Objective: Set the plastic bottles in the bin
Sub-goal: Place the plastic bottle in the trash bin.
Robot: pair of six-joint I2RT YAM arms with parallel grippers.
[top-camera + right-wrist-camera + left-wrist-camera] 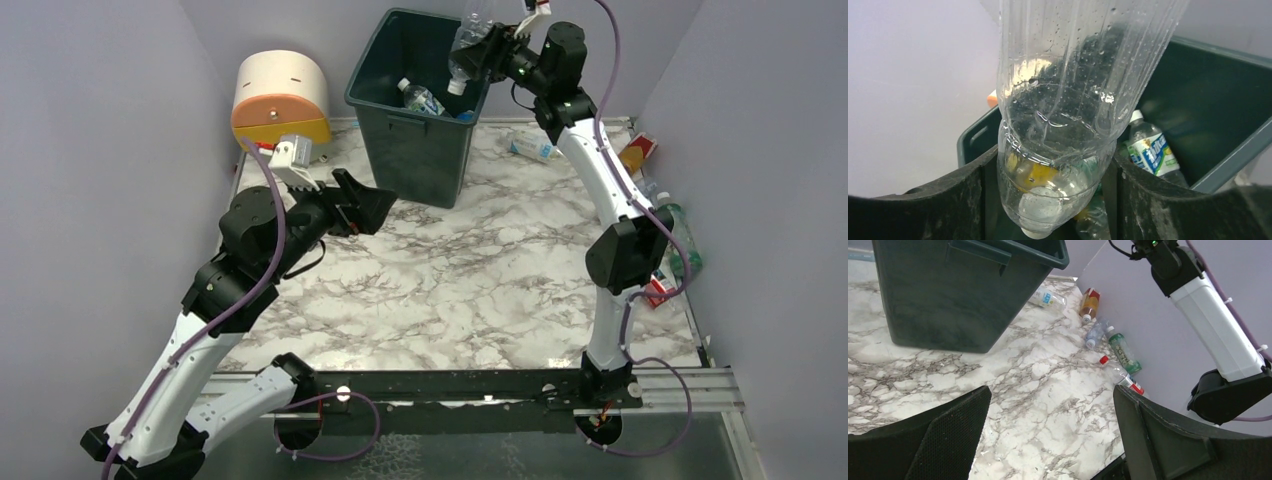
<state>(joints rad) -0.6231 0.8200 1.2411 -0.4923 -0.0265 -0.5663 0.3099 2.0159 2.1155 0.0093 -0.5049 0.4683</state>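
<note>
Plastic bottle point(468, 45) is hanging cap-down over the bin point(410, 150), my right tool point(489, 53) pinching it; my left tool point(365, 205) is hovering spread.

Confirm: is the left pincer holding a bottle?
No, the left pincer is wide open above the table, with nothing between its jaws.

There is one bin point(410, 150) and one drawer unit point(280, 95). One clear bottle point(470, 45) hangs above the bin, at least one labelled bottle point(1150, 150) lies inside, and five lie on the table point(480, 290): blue-labelled one point(1048, 299), orange one point(1089, 305), bluish one point(1095, 334), green one point(1123, 354), red-capped one point(1120, 376).
</note>
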